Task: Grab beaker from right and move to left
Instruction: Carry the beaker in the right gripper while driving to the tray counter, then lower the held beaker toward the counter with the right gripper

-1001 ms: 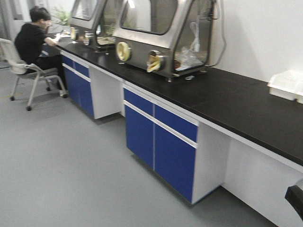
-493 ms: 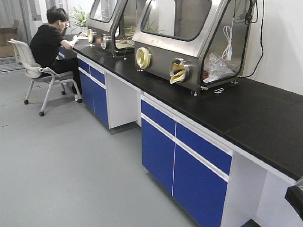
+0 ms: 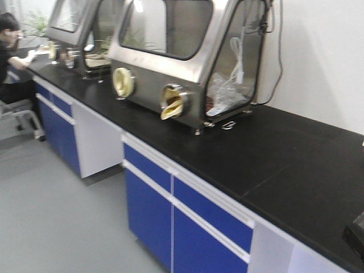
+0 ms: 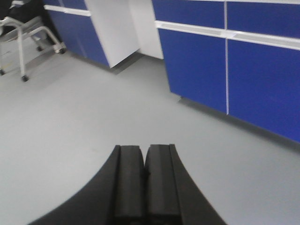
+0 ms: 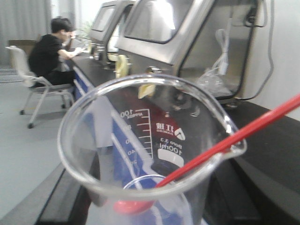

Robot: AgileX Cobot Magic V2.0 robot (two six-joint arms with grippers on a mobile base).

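The beaker [image 5: 154, 140] is clear glass with 100 ml markings, and it fills the right wrist view, seen from above its rim. A red stir stick [image 5: 234, 138] leans out over its spout. My right gripper [image 5: 150, 206] is shut on the beaker, with dark fingers [image 5: 65, 201] showing on either side through the glass. The left gripper [image 4: 144, 152] is shut with nothing in it and hangs over the grey floor facing blue cabinet doors. The front view does not show the beaker.
A long black lab counter [image 3: 273, 153] runs over blue cabinets [image 3: 153, 210]. On it stand a steel glovebox [image 3: 182, 62] and a second one [image 3: 79, 28] further back. A seated person [image 5: 47, 56] works at the counter's far end, on a wheeled chair [image 4: 23, 37].
The front view has swung along the counter. The glovebox now sits further left and looks larger, and the seated person has slid to the frame's left edge.
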